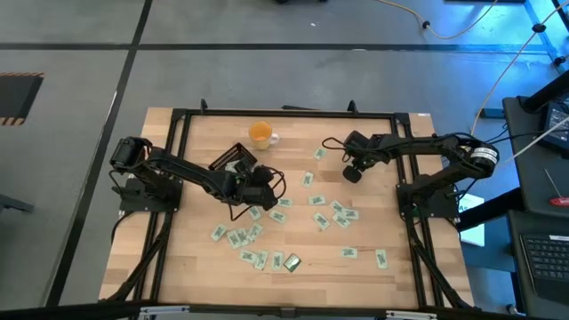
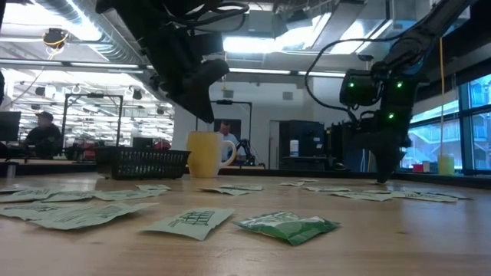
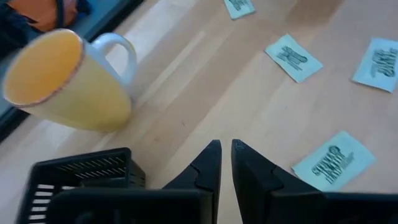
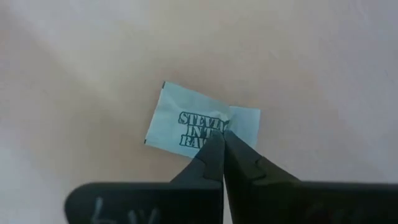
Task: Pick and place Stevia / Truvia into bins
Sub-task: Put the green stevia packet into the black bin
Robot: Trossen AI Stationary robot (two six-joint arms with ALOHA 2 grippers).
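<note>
Stevia sachet [image 4: 202, 127] sits right at the right gripper [image 4: 222, 146] tips: fingers pressed together on its paper, which puckers at the pinch, so we read it as a grip. Its long axis runs roughly left-right in the right wrist frame, slightly tilted, and the pinch lands off-centre toward the right end. In the high view the right gripper [image 1: 352, 173] is upper centre-right of the table, with the other sachets [image 1: 325, 212] scattered below it toward centre and lower left. The black tray [image 1: 233, 160] lies to its left across the table, just beside the left gripper [image 1: 264, 191] and near the orange cup [image 1: 260, 134]. We judge the coming move turns on that: a leftward carry, with the left arm parked closer to the tray than the right. Left gripper [image 3: 225, 158] is nearly closed, a thin gap between fingers, nothing in it, hovering near the tray corner [image 3: 81, 174]. Only the right wrist view shows the pinch; the high view hides the sachet under the gripper, and the low view shows the tray [image 2: 142, 162] and cup [image 2: 209, 153] side on.
</note>
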